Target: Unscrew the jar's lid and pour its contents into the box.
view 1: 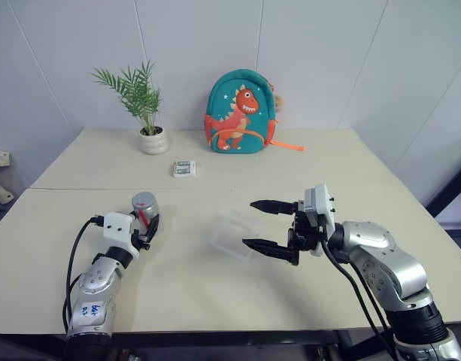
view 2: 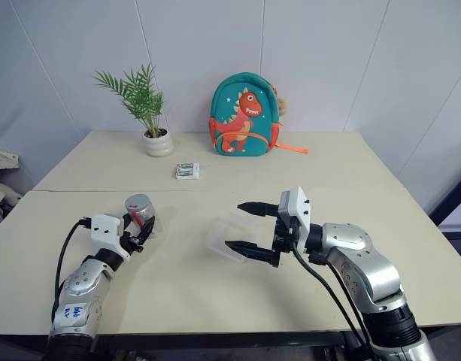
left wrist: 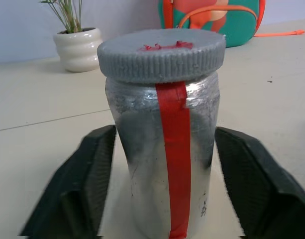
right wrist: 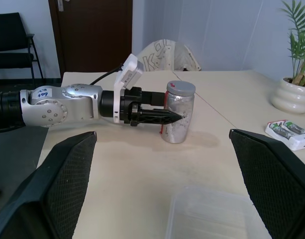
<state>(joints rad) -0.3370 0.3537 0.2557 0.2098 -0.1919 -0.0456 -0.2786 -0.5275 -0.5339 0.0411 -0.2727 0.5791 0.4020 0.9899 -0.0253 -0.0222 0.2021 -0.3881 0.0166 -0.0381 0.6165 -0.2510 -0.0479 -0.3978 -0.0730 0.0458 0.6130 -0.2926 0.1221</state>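
The left hand (view 1: 148, 227) sits at the lower left of the head view, its two black fingers (left wrist: 87, 174) closed against opposite sides of the jar (view 1: 144, 205). The jar stands upright on the counter (view 1: 350, 165), a red strip running down its silvery side. The grey ribbed lid (left wrist: 161, 55) is still on top, with a red mark across it. Right of centre, the right hand (view 1: 249, 223) hangs above the counter, pointing toward the left of the frame. Its fingers are spread wide, one above the other, and hold nothing. The clear box (view 1: 236, 233) lies just beside and below those fingertips, well apart from the jar. Farther back, a small green-and-white packet (view 1: 184, 168) lies flat. At the far edge stand a white plant pot (view 1: 153, 141) and a teal dinosaur backpack (view 1: 241, 113) against the wall.
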